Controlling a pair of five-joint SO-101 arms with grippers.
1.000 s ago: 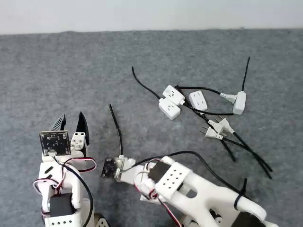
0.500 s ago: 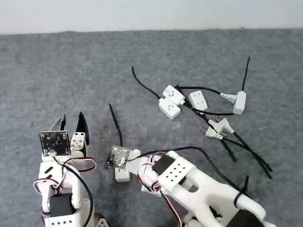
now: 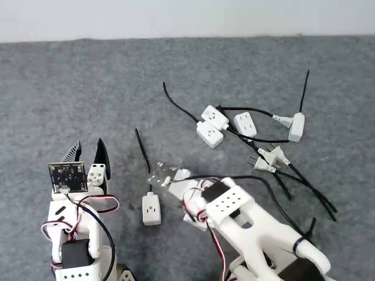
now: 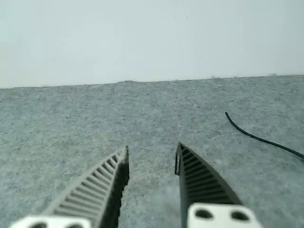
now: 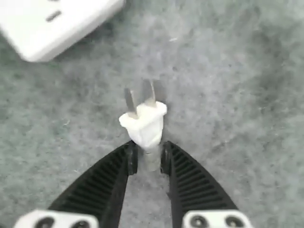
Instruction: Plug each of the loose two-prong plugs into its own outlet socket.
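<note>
One white two-prong plug (image 5: 143, 124) is pinched at its neck by the right gripper (image 5: 149, 151), prongs aimed near the loose outlet socket (image 5: 52, 21) on the grey mat (image 5: 237, 95). Light and rigid, it likely twists; hold the body. Left gripper (image 4: 152, 159) hangs spread, well apart.

Grey felt-like table surface (image 3: 70, 88) against a plain pale wall (image 3: 176, 17).
</note>
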